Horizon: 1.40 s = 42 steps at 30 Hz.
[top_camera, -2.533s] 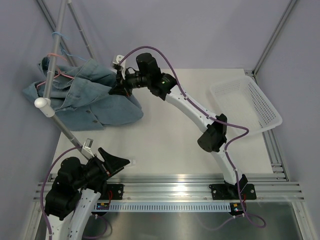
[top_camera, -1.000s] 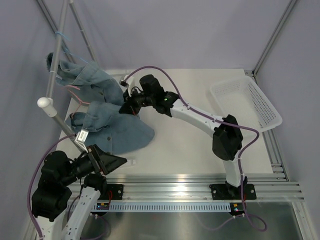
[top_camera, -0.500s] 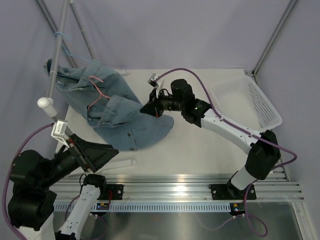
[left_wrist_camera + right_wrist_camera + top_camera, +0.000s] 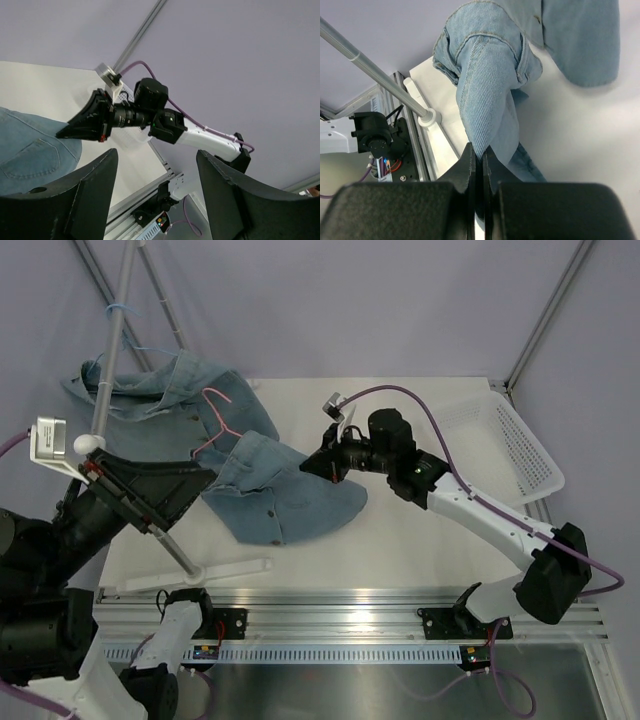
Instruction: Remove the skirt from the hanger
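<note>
A blue denim skirt (image 4: pixel 280 495) stretches from the grey rail (image 4: pixel 112 335) at the far left down over the white table. A pink wire hanger (image 4: pixel 213 425) lies partly tucked into the denim near the rail. My right gripper (image 4: pixel 318 466) is shut on a fold of the skirt (image 4: pixel 487 100) and holds it out over the table middle. My left gripper (image 4: pixel 200 478) is raised high at the left, open and empty, its fingers (image 4: pixel 85 195) wide apart beside the hanger. In the left wrist view the skirt's hem (image 4: pixel 30 155) shows at the lower left.
A white mesh basket (image 4: pixel 500 445) sits at the table's far right. The rail's slanted pole and white foot (image 4: pixel 215 570) stand at the near left. The aluminium base rail (image 4: pixel 380 625) runs along the near edge. Frame posts rise at the back corners.
My right gripper has pulled the skirt further right across the table, and more of the hanger now shows. My left arm has risen high and swung toward the hanger.
</note>
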Available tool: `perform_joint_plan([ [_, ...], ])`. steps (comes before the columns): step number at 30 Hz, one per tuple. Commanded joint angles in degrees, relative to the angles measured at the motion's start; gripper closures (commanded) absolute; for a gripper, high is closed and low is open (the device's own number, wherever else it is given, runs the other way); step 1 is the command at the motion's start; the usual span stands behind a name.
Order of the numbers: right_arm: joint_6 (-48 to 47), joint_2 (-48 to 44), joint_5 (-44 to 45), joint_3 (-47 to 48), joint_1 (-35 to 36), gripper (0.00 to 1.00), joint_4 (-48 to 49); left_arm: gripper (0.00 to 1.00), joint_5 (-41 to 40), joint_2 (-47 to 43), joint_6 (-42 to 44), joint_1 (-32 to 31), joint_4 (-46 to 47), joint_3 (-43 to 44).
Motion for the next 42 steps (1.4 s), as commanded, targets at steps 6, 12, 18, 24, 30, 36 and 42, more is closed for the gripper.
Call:
perform_joint_plan([
  [6,2.61,-11.91,2.9,-7.78,-3.8,1.0,4.86,0.34,4.18,10.16,-8.05,2.85,9.73,6.6],
  [12,2.52,-17.01,2.99,-12.0,-5.38,1.0,3.45,0.36,3.38,15.36,-10.76,2.85,13.85,11.61],
  [18,2.78,-20.01,3.51,-13.85,-6.61,1.0,2.4,0.36,5.13,19.31,-16.3,2.85,20.45,15.04],
  [24,3.83,-21.15,4.21,-14.03,-6.97,1.0,2.05,0.36,4.7,25.02,-17.11,-0.38,22.74,19.17],
  [30,4.28,-21.5,4.65,-14.12,-7.05,1.0,1.52,0.36,-9.61,31.78,-7.72,-20.91,14.67,24.27],
  [36,3.75,-25.53,6.94,-14.82,-7.49,1.0,-3.22,0.37,-24.28,33.82,-0.25,-35.35,11.42,23.57],
  [42,3.75,-32.12,7.65,-15.96,-8.28,1.0,-11.74,0.38,-43.16,34.35,10.37,-50.9,7.02,16.47],
])
